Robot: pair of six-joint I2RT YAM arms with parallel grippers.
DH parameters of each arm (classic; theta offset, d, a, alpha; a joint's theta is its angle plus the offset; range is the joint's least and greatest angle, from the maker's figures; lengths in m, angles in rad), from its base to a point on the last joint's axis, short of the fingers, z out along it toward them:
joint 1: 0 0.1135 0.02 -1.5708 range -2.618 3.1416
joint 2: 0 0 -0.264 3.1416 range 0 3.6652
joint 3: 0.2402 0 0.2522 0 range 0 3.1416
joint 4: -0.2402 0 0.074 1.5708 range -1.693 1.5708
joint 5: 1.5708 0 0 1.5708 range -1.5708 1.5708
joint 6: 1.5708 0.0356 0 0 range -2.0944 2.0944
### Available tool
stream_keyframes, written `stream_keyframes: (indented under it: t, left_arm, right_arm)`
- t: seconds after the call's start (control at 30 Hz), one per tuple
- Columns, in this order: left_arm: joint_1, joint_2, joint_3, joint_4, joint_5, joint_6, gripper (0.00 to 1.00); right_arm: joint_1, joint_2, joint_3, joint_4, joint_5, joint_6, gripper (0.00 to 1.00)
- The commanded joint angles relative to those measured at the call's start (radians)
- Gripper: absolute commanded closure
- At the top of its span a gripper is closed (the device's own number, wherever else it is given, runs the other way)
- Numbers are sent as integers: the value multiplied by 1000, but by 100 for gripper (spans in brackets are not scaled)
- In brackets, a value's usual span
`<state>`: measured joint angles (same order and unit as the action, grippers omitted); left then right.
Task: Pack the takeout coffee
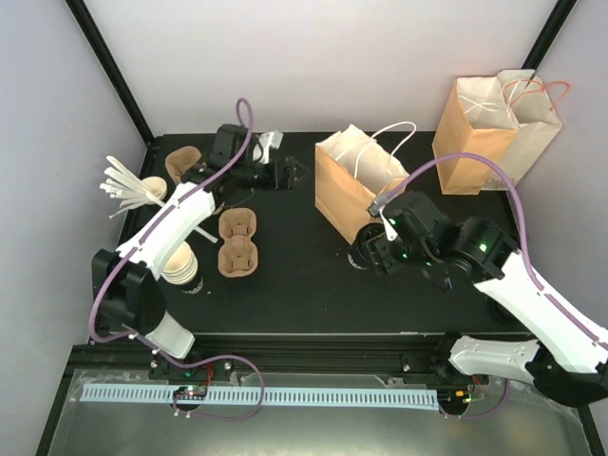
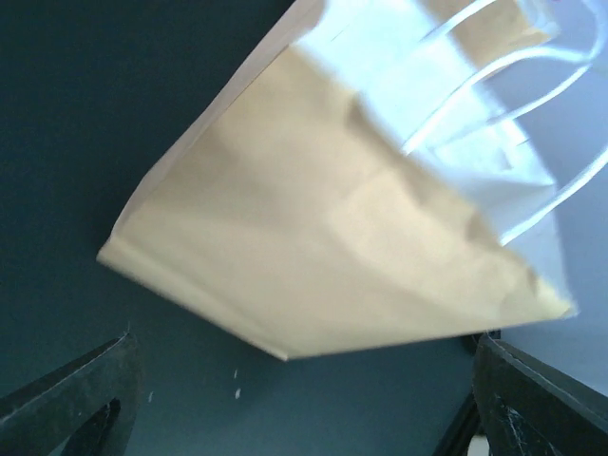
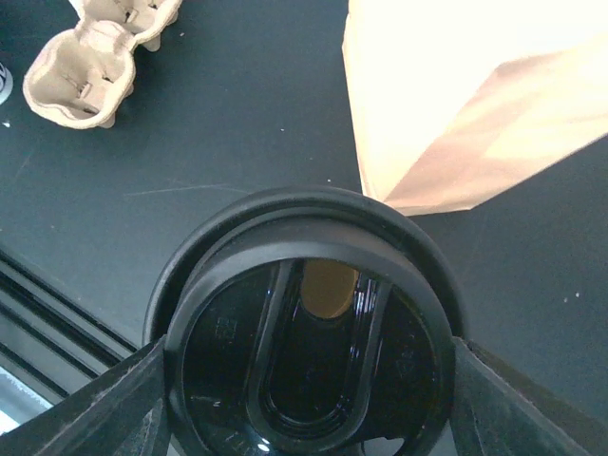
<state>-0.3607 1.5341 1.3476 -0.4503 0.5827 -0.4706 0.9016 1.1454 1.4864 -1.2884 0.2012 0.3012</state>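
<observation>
Gripping the takeout coffee (image 3: 309, 366), the right jaws sit clamped on either side of its round black lid, and the right wrist view shows a dark finger (image 3: 90, 413) pressed against each edge. The lid fills the lower half of that view. It has a raised oval groove across the middle and a tan patch showing at the sip hole. There is embossed lettering on the left of the lid, too faint to read.

From above, the cup is at the near corner of the brown paper bag (image 1: 347, 185), just beside it, with the right arm (image 1: 532, 285) reaching in from the right. Whether the cup rests on the desk (image 1: 285, 294) or is raised, I cannot tell.

Over on the other side, the left arm (image 1: 176, 223) stretches toward the far edge. Its left jaws are spread wide with nothing between them, pointed at the same bag from the left. The left wrist view shows the bag's plain brown side and white cord handles, with no logo or print.

Another brown bag (image 1: 467, 147) stands in the far right corner, with a paler one (image 1: 534, 133) just beside it. Both are unmarked from here.

On the left are a pulp cup carrier (image 1: 237, 242), a second carrier (image 1: 183, 161) farther back, a bundle of white sticks (image 1: 123, 185) and a stack of cream cups (image 1: 179, 266). A dark band low on the stack has pale marks on it, unreadable.
</observation>
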Motion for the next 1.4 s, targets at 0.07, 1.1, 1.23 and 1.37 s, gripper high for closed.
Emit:
stream_keyframes:
  t: [0.07, 1.1, 1.23, 1.37]
  left_arm:
    - [-89, 186, 375, -98, -137, 165, 4]
    - [-201, 612, 992, -386, -514, 524, 98]
    - [-202, 544, 912, -389, -481, 530, 99]
    - [-203, 433, 794, -406, -457, 528, 98]
  right_arm:
    - [0, -113, -61, 10, -5, 62, 32]
    - [-1, -68, 402, -194, 217, 31, 38]
    - [0, 3, 487, -198, 332, 28, 40]
    - [-2, 62, 532, -167, 373, 7, 40]
